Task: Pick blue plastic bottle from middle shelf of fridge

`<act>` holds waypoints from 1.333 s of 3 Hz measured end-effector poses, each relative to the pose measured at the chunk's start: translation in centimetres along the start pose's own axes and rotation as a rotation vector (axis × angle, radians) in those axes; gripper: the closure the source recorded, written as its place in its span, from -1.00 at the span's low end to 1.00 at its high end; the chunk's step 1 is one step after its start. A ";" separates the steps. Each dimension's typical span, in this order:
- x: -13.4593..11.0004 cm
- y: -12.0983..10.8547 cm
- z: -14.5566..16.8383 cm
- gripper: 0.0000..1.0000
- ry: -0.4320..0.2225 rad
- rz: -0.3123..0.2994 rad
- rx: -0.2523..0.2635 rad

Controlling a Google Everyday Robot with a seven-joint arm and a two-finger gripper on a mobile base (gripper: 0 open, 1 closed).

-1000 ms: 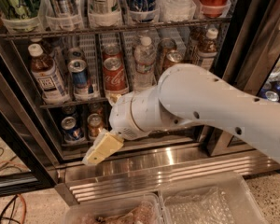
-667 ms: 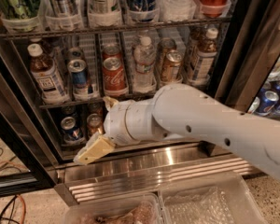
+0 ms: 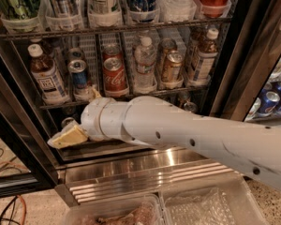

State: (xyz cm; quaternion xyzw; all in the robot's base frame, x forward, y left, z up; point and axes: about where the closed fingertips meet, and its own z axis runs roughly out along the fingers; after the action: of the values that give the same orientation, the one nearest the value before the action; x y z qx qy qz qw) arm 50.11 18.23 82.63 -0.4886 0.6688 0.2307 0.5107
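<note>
White smooth-shelled robot arm [image 3: 187,135] is reaching in from lower R of the camera view, running nearly level w/ a slight upward slant twd the L, across the open front of the tall dark-framed drinks fridge [image 3: 145,177]. Forearm is covering most of the lowest rack. Ringed wrist section is sitting just below the front edge of the middle shelf [image 3: 196,87], a dark wire rack w/ clear plastic lane dividers.

Cream-coloured wedge-shaped gripper [image 3: 68,136] is pointing L and a bit down, hanging in front of the lower L corner of the fridge opening, above the ribbed steel base. Gripper state: open. It is showing as one pale wedge, w/ nothing visibly in it and no contact w/ any drink.

Blue plastic bottle [image 3: 46,76] (small, clear, brown liquid, white screw cap, white label w/ dark blue square) is standing upright at the far L end of the middle shelf, above the gripper and apart from it.

Same row, L to R:
- blue soda can [image 3: 79,78], just beside the bottle
- red cola can [image 3: 114,74]
- clear water bottle [image 3: 145,65]
- gold-brown can [image 3: 171,65]
- second brown-liquid bottle [image 3: 202,57], far R

Clear plastic bin [image 3: 210,205] is lying on the floor below the base.
</note>
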 end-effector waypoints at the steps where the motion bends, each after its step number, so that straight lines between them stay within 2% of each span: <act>1: -1.6 0.1 1.7 -1.00 -0.011 0.024 0.098; 2: -3.9 0.1 2.7 -1.00 -0.046 -0.005 0.138; 4: -3.8 0.9 3.5 -1.00 -0.068 0.009 0.135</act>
State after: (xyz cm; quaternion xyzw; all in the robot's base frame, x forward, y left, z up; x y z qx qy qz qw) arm 50.95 22.99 84.59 -0.4420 0.6671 0.2038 0.5639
